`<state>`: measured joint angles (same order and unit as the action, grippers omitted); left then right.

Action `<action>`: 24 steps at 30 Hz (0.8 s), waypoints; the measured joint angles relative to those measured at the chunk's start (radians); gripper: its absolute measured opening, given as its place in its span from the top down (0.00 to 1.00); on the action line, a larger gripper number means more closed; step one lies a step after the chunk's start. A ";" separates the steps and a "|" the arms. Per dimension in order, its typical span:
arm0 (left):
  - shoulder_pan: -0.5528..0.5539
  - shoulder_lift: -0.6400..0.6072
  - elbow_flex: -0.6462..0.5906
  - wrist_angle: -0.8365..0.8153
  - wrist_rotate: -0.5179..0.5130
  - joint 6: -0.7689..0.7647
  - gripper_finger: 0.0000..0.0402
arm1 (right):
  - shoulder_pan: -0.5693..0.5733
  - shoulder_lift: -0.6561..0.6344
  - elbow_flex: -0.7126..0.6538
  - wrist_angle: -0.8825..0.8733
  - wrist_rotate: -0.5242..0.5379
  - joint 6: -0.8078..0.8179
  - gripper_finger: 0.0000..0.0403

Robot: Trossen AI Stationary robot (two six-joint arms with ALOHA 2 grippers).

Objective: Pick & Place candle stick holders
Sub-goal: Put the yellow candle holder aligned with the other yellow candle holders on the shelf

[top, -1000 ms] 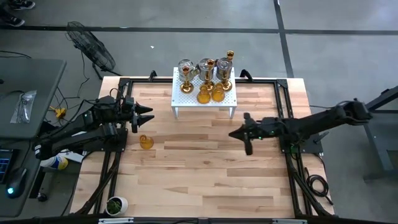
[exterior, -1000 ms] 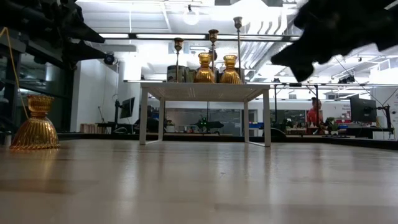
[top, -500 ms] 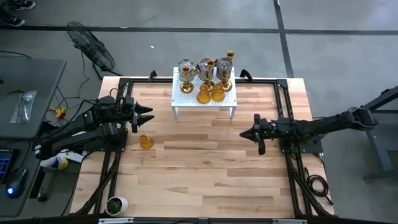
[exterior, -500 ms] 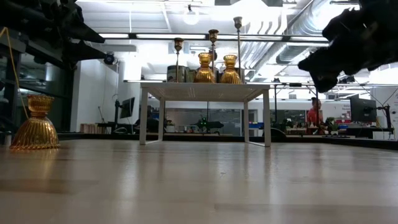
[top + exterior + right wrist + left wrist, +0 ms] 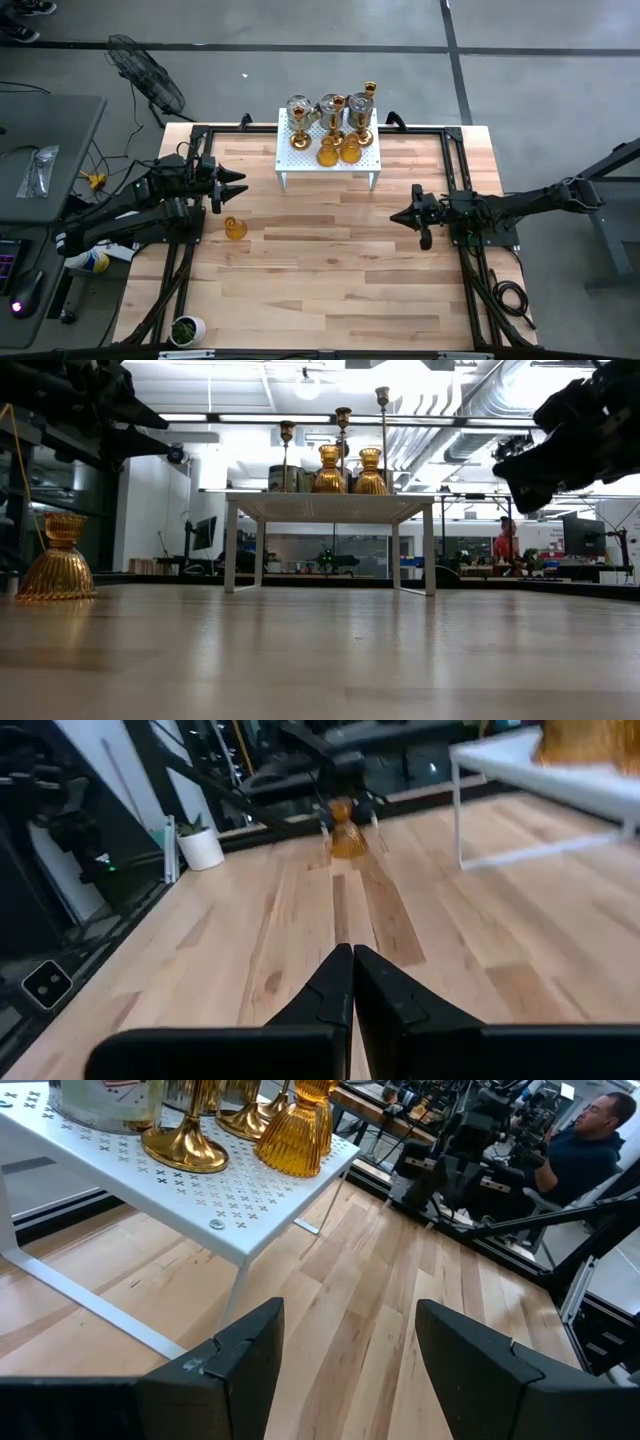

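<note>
Your left claw [image 5: 240, 183] hung with its fingers [image 5: 250, 1355] apart and nothing between them, raised near the left edge of the wooden counter [image 5: 330, 270]. It pointed toward the white perforated stand [image 5: 300, 160]. Just below it, closer to the front of the counter, one amber glass candle holder [image 5: 234, 228] stood alone on the wood, apart from the claw; in the low view it sat upright, its wide ribbed base on the counter [image 5: 58, 560].

Your right claw [image 5: 397, 216] had its fingers [image 5: 345, 985] pressed together on nothing, held over the right half of the counter and pointing left across it toward that lone amber holder [image 5: 346, 830].

The other candle holders stood grouped on the stand at the back of the counter: two amber glass holders [image 5: 338, 152] at its front edge and gold stemmed holders [image 5: 298, 135] behind them, the tallest at the right, with silver-grey cans [image 5: 330, 107] at the rear. A small white pot with a green plant [image 5: 186, 328] sat at the front left corner of the counter, well apart from everything else.
</note>
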<state>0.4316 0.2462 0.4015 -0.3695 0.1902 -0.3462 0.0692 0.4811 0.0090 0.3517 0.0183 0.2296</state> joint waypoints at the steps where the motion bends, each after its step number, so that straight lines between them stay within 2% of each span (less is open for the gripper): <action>1: 0.000 0.000 0.000 0.000 0.000 0.000 0.44 | 0.000 -0.012 0.000 -0.002 -0.004 -0.018 0.99; 5: 0.000 0.000 0.000 0.000 0.000 0.000 0.44 | 0.000 -0.078 0.000 -0.023 -0.083 -0.099 0.99; 11: 0.000 0.000 0.000 0.000 0.000 0.000 0.44 | 0.000 -0.246 -0.001 -0.249 -0.193 -0.156 0.99; 15: 0.000 0.000 0.000 0.000 0.000 0.000 0.44 | 0.000 -0.349 -0.001 -0.308 -0.156 -0.194 0.99; 21: 0.000 0.000 0.000 0.000 0.000 0.000 0.44 | -0.030 -0.423 -0.001 -0.330 -0.050 -0.251 0.99; 24: 0.000 0.000 0.000 0.000 0.000 0.000 0.44 | -0.066 -0.453 -0.001 -0.333 -0.043 -0.264 0.99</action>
<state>0.4316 0.2462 0.4015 -0.3691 0.1898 -0.3462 0.0034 0.0281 0.0078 0.0185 -0.0246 -0.0349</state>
